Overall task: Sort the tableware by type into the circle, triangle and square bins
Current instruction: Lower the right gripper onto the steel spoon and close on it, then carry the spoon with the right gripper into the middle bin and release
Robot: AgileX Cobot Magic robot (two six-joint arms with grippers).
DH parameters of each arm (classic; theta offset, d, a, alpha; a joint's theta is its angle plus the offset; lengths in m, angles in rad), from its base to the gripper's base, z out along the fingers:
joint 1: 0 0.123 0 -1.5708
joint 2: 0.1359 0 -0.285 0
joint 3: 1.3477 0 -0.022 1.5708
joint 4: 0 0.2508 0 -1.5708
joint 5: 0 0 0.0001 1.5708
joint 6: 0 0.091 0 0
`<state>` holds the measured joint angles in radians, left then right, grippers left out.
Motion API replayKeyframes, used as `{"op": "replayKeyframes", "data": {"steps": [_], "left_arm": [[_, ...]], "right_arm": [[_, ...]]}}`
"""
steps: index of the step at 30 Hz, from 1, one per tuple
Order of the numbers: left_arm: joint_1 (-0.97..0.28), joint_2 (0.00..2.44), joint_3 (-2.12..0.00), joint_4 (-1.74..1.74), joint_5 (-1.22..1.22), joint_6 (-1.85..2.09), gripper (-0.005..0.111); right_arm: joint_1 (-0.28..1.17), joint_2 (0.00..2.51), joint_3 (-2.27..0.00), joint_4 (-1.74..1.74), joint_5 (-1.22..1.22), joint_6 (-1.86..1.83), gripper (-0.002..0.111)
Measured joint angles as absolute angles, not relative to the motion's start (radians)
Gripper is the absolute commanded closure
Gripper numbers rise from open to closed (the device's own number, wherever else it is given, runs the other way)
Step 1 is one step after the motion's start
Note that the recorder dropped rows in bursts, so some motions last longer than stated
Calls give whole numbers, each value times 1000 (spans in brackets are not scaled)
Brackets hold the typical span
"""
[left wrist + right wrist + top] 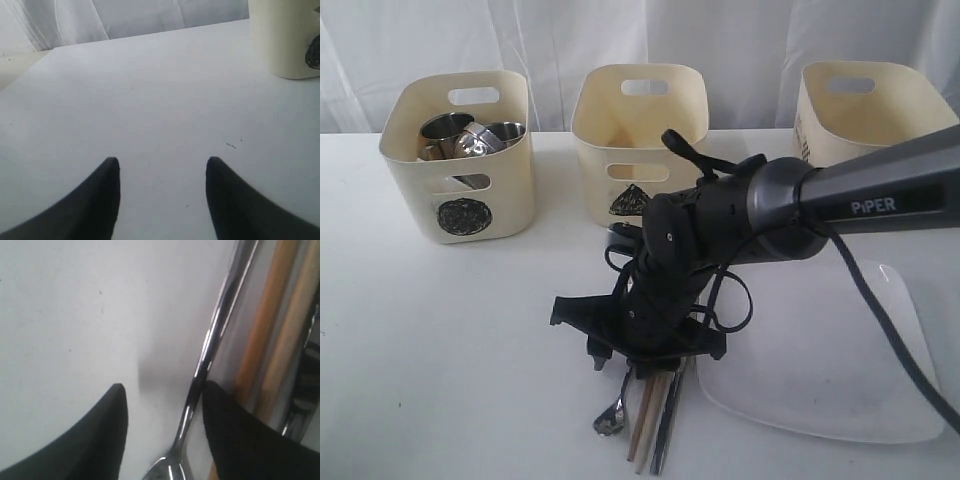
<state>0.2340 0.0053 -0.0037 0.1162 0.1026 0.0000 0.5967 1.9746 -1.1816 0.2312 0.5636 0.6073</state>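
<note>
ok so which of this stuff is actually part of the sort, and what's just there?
Job: circle bin, steel mugs in it, triangle bin, right-hand bin, spoon, chopsticks, knife, white square plate, open right gripper at the spoon.
Just there: table, white curtain, open left gripper over bare table.

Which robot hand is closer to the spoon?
The right. The right gripper hangs open right at the spoon, its handle beside one finger. The left gripper is open over bare table near a cream bin.

Cream circle bin (415, 190) with black scribble; silver spoon (611, 420); tan chopsticks (642, 425); white plate (820, 385); black pincer (164, 385).
</note>
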Motion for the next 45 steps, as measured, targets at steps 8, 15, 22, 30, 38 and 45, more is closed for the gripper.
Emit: {"op": "replayKeyframes", "data": {"steps": [8, 15, 22, 30, 38, 45], "left_arm": [[234, 5, -4, 116, 103, 0, 50], [234, 5, -4, 116, 103, 0, 50], [234, 5, -4, 116, 103, 0, 50], [234, 5, -4, 116, 103, 0, 50], [234, 5, -4, 116, 103, 0, 50], [234, 5, -4, 116, 103, 0, 50]], "right_arm": [[597, 1986, -1184, 234, 560, 607, 100], [597, 2000, -1188, 251, 554, 556, 108], [597, 1998, -1190, 256, 556, 453, 108], [598, 1955, -1178, 245, 539, 413, 108], [598, 1900, -1178, 245, 512, 400, 108], [598, 1811, -1177, 243, 473, 309, 108]]}}
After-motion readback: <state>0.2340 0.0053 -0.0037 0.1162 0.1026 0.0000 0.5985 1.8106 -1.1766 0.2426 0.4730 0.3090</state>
